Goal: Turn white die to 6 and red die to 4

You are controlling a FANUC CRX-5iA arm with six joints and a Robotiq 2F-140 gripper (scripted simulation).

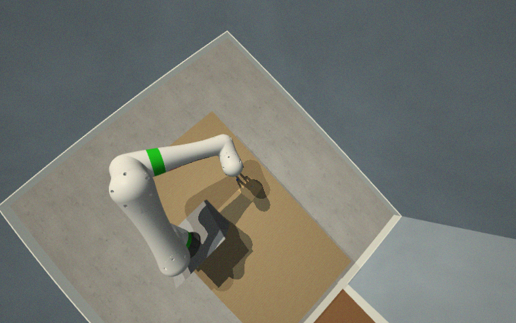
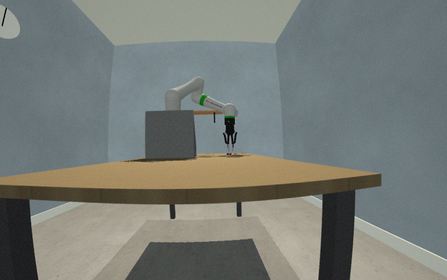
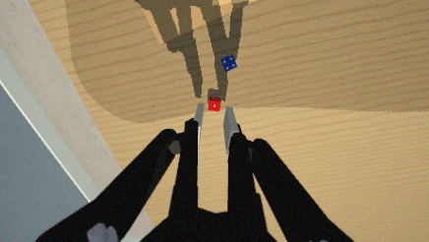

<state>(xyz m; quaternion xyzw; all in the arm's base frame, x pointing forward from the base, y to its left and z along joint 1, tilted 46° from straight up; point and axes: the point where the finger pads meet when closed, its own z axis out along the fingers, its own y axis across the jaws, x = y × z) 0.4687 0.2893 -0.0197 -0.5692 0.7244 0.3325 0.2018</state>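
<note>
Apparently red die (image 3: 214, 104), single pale pip showing (blue nearby)

Red and blue dice on tan wood grain
You see a glossy-red cube die (image 3: 214, 104) with a white pip, a dark-blue cube die (image 3: 228, 63) with pale pips, and a tan, wood-grained counter (image 1: 292, 248) (image 2: 197, 177) (image 3: 315, 148).
</note>
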